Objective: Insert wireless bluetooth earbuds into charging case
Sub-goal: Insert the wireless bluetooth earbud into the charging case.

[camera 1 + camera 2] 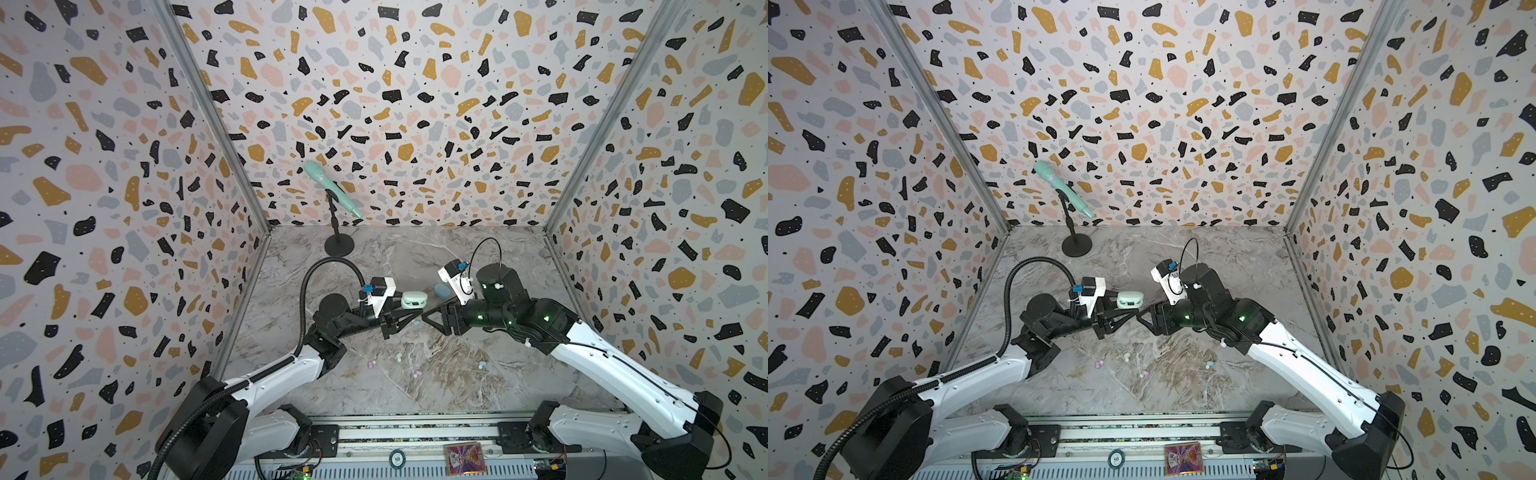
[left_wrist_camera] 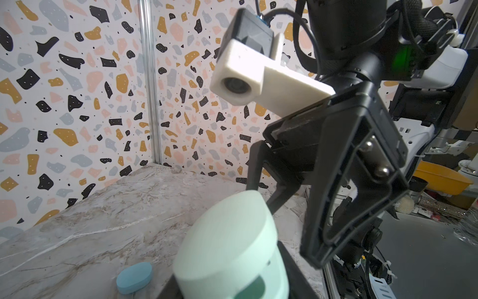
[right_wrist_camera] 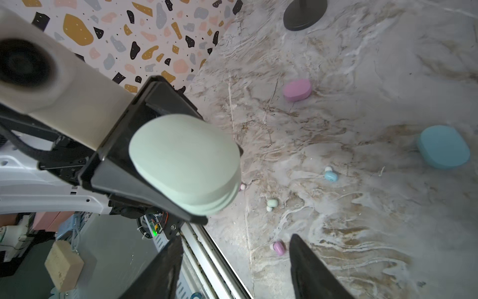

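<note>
— Earbuds point(image 1: 399, 356) are lying loose on the marble bench point(image 1: 478, 257). What is the left pincer point(image 1: 412, 306) doing?
— It is clenching the mint case point(image 3: 186, 165) across its sides and holding it raised over mid-bench. Whether the lid is gaping cannot be told.
— And the right pincer point(image 3: 235, 236)?
— Its jaws are standing apart, grasping nothing. In both top views its tips are pointing at the left pincer's tips and almost meeting them, just beside the mint case.
— Where are the buds lying against that?
— All are sitting on the bench below the raised pincers. A blue earbud point(image 3: 330, 176) is lying closest, nearly under the meeting tips in a top view. A mint earbud point(image 3: 271, 204) and a pink earbud point(image 3: 278, 248) are lying farther toward the robot's base, apart from each other. In the right wrist view the pink one is showing between the two black fingers point(image 3: 310, 269), on the marble beneath them. A second blue earbud point(image 1: 482, 365) is sitting near the right forearm.
— Other cases?
— A blue case point(image 3: 443, 147) and a pink case point(image 3: 297, 90) are resting shut on the bench, well apart.
</note>
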`<state>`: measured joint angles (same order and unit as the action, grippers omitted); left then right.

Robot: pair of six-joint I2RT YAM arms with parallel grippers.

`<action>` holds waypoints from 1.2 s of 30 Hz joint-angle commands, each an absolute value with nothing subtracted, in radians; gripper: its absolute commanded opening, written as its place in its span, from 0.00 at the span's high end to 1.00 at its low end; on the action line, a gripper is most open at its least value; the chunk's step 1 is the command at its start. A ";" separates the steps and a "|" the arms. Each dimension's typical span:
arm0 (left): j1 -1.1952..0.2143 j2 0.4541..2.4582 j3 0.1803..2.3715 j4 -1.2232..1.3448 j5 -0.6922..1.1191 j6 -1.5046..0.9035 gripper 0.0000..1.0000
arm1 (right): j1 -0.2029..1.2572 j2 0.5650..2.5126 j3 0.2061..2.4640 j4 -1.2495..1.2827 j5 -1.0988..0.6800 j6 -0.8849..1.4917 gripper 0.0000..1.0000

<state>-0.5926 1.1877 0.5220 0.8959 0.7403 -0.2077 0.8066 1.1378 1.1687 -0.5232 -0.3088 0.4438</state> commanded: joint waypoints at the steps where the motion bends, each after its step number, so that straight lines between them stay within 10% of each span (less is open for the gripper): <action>1: -0.591 1.161 0.507 0.925 0.766 -0.216 0.68 | 0.811 1.145 1.236 -0.516 -0.278 0.402 0.34; 36: -0.605 1.102 0.494 0.822 0.730 -0.200 0.67 | 0.782 1.212 1.345 -0.558 -0.400 0.399 0.24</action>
